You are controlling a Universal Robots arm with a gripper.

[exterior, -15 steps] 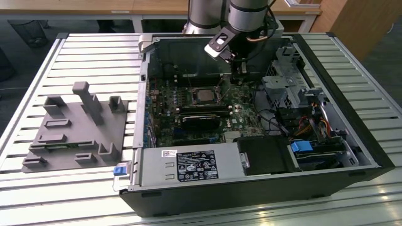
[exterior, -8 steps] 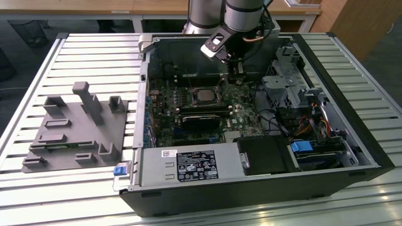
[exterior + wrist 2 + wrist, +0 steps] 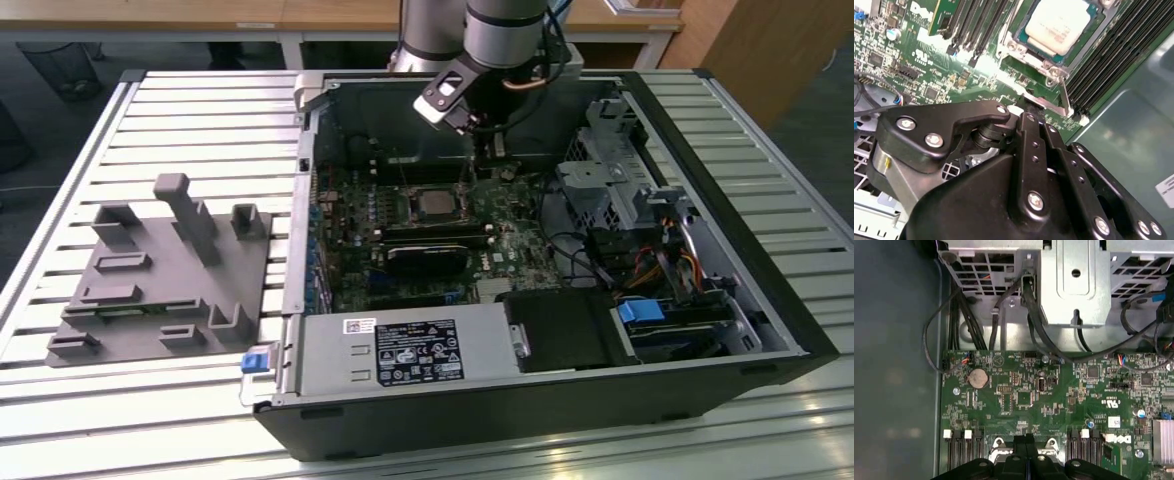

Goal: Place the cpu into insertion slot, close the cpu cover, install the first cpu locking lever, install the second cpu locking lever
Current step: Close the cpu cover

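A slatted metal table (image 3: 174,110) is carrying an open computer case (image 3: 534,415). The insertion slot (image 3: 1023,31) is sitting near the middle of the case, on the green circuit board (image 3: 1024,405). The arm (image 3: 501,40) is reaching down into the case from the side of the slot farthest from the exterior camera. A grey fixture (image 3: 160,270) is lying outside the case, well apart from the slot toward the exterior view's left. A silver box (image 3: 400,350) is lying inside the case, near the slot on the exterior camera's side. Long black slots (image 3: 1114,55) are running just beside the insertion slot.

The gripper (image 3: 1029,117) is hanging just beside the slot. Its fingers (image 3: 1021,442) are pressing together with no gap showing in both wrist views. Their tips are meeting the silvery edge of the cpu cover (image 3: 1051,102) at the slot's near side, but I cannot tell whether they are pinching it. The cpu (image 3: 1059,22) is lying flat inside the slot, its pale top facing up.
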